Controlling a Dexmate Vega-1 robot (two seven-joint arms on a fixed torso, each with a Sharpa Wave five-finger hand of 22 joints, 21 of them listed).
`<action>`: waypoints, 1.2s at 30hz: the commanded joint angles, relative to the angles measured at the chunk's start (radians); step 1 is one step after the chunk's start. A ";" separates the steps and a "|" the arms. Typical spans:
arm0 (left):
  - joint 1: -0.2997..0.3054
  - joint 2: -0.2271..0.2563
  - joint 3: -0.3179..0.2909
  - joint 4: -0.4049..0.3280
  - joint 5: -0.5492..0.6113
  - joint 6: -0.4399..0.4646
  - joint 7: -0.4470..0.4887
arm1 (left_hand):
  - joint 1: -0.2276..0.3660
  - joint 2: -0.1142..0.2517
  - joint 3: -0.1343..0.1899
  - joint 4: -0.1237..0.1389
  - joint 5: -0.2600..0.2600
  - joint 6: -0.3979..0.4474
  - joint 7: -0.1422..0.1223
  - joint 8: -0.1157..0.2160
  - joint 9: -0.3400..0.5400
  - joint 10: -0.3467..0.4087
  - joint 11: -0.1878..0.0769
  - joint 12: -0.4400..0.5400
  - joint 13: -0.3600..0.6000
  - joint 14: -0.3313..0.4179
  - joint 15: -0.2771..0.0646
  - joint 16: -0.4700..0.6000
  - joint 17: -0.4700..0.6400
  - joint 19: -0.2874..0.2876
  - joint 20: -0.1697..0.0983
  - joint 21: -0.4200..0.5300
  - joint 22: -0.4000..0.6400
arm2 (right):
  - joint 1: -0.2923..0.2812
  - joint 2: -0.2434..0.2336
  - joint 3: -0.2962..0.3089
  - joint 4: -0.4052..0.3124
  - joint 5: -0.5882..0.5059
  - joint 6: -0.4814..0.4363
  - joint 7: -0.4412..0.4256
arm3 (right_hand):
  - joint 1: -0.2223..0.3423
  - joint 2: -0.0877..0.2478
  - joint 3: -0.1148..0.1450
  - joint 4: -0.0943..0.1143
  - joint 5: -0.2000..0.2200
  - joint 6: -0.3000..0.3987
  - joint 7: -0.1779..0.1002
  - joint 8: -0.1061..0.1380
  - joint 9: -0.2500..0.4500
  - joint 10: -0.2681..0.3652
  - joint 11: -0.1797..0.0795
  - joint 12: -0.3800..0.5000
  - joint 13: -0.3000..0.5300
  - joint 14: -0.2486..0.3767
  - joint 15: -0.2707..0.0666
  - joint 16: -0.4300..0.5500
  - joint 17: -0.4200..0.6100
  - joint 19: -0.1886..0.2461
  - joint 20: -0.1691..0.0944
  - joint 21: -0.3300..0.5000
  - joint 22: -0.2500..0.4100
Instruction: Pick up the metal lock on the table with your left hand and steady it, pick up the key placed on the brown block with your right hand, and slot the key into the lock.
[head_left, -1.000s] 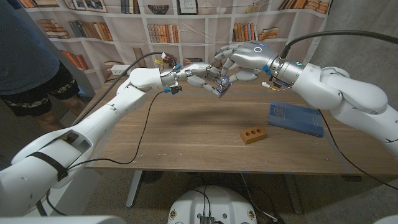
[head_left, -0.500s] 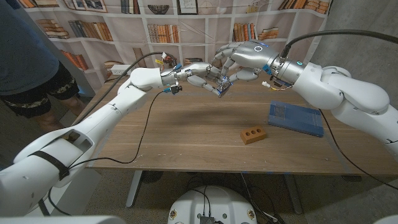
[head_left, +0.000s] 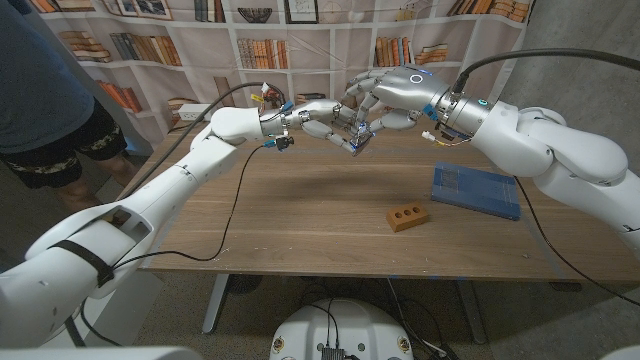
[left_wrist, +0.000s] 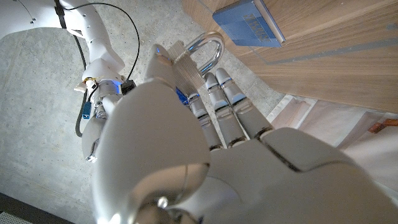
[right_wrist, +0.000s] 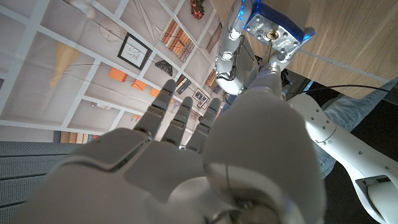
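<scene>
In the head view, the left hand (head_left: 318, 118) and the right hand (head_left: 392, 95) meet in the air above the far edge of the table (head_left: 300, 220). The left hand holds the metal lock (head_left: 357, 141) in closed fingers. The right hand's fingers are curled beside the lock; I judge that they pinch the key, but the key itself is too small to see. The brown block (head_left: 407, 216) lies near the front right part of the table, with nothing on it, and a blue pad (head_left: 476, 190) lies towards the right edge.

In the left wrist view, the lock's shackle (left_wrist: 205, 50) rises above the fingers (left_wrist: 217, 106) of the left hand.

In the right wrist view, the lock's face with the keyhole (right_wrist: 272, 35) is turned to the right hand.

The lock looks heavy, stiff and rather smooth, so it can slip or turn; a firm grip around the body is best. The key is light and thin, best held by its head.
</scene>
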 joint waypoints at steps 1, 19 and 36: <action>-0.001 -0.001 0.000 0.005 -0.007 -0.002 -0.007 | -0.002 0.000 0.004 0.005 0.004 0.013 0.003 0.006 0.002 0.003 0.004 0.004 0.002 0.003 -0.092 0.002 0.003 -0.003 -0.018 0.009 0.002 | 0.000 -0.001 -0.004 0.003 0.002 -0.005 0.005 | 0.005 0.002 0.000 0.004 0.008 0.000 -0.007 0.004 0.001 0.009 0.004 0.000 0.003 0.007 -0.066 0.003 0.002 0.006 0.003 0.002 0.005; -0.009 -0.004 0.001 0.010 -0.002 0.001 -0.008 | -0.005 0.001 0.005 0.008 0.003 0.016 0.004 0.006 0.002 0.004 0.006 0.004 0.002 0.003 -0.091 0.003 0.003 -0.002 -0.017 0.009 0.002 | 0.012 -0.009 -0.010 0.015 0.018 0.009 0.010 | 0.005 0.003 0.001 0.005 0.008 -0.001 -0.007 0.005 0.001 0.009 0.004 0.000 0.003 0.007 -0.068 0.003 0.003 0.004 0.001 0.001 0.005; -0.020 -0.012 0.006 0.023 0.001 -0.001 -0.015 | -0.007 0.002 0.006 0.009 0.003 0.014 0.005 0.005 0.001 0.003 0.007 0.004 0.002 0.001 -0.087 0.002 0.003 -0.003 -0.016 0.009 0.002 | 0.009 -0.011 -0.008 0.019 0.027 0.009 0.012 | 0.004 0.003 0.002 0.006 0.008 -0.004 -0.007 0.006 0.002 0.009 0.003 0.000 0.004 0.009 -0.070 0.004 0.003 0.008 0.003 0.002 0.005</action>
